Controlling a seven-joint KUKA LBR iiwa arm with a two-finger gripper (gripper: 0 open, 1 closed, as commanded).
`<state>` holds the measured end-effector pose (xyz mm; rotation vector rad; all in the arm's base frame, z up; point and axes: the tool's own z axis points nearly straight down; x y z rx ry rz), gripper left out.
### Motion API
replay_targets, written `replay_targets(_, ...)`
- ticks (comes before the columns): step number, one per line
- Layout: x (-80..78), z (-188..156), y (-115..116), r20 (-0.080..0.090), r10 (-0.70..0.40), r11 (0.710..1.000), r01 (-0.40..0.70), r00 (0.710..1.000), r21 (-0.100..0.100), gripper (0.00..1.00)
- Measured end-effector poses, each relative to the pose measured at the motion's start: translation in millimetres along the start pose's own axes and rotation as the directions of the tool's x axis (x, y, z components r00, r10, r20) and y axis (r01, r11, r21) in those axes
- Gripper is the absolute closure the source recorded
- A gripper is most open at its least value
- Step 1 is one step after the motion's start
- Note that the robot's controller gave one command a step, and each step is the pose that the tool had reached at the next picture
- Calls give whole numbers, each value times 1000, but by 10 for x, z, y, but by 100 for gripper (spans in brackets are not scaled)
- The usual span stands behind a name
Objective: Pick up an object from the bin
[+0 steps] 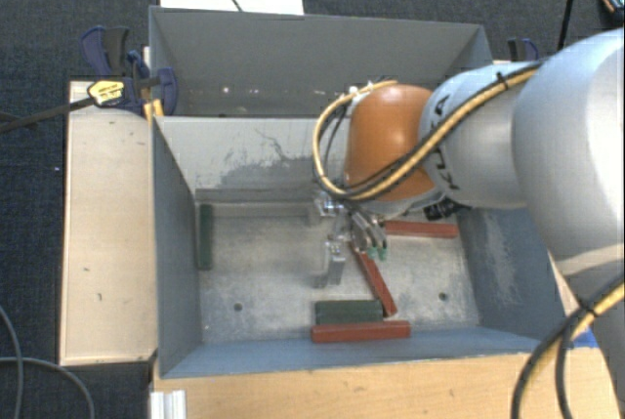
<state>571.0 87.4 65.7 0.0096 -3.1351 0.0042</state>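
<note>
A: Looking mid-frame, is the gripper (339, 251) clenched or released?

B: Cannot tell; the orange cover (386, 142) hides its top. It sits at the upper end of the slanted red bar (377, 286), right of centre on the bin (264, 261) floor. That end is hidden. Whether they touch is unclear. A green block (348, 311) lies lower.

red bars (359, 332) (377, 286) (422, 229): 3 were counted | green blocks (203, 236) (347, 311): 2 were counted | bin (178, 212) held 5 total
</note>
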Motion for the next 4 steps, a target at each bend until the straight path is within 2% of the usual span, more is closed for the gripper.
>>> replay_targets(1, 265, -134, -553, 7, -133, 991, 133, 991, 0, 0)
replay_targets(2, -60, -63, -1157, 12, -313, 950, 313, 950, 3, 0)
replay_targets(3, -55, -62, -1130, 11, -310, 951, 310, 951, -1, 100)
replay_targets(4, 196, -1611, -1222, 17, -302, 953, 302, 953, 3, 100)
